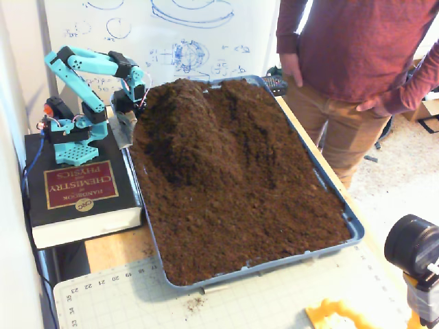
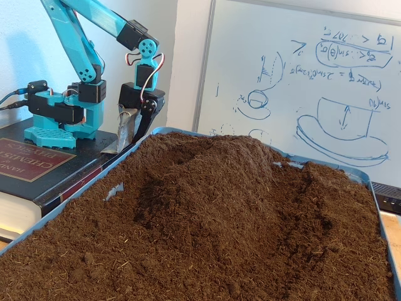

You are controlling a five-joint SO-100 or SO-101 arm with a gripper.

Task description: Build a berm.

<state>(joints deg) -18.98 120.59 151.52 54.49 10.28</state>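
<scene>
At the far left of the bench, a thick book (image 1: 81,188) lies flat, red cover panel up, with the teal arm's base (image 1: 72,133) sitting on it. Arm folded back on itself. Gripper (image 2: 127,137) hangs tip-down just beside the tray's left rim, off the soil; a grey scoop-like blade forms one finger, a dark finger sits close against it. Gap narrow as far as I can see; nothing visibly held between them. Whether the blade tip touches the book, can't tell.

Blue tray (image 1: 357,229) fills the middle of the bench, packed with dark brown crumbly soil. The berm (image 1: 188,127) rises in the tray's far-left part: long axis runs from the far rim toward the near end, tapering down into lower soil. A shallow furrow lies to its right, then a lower second ridge.

Whitish cutting mat (image 1: 226,305) sits under the near edge. Whiteboard (image 2: 301,81) with blue sketches stands behind. On the right a person (image 1: 350,62) in a maroon shirt stands by the tray.
</scene>
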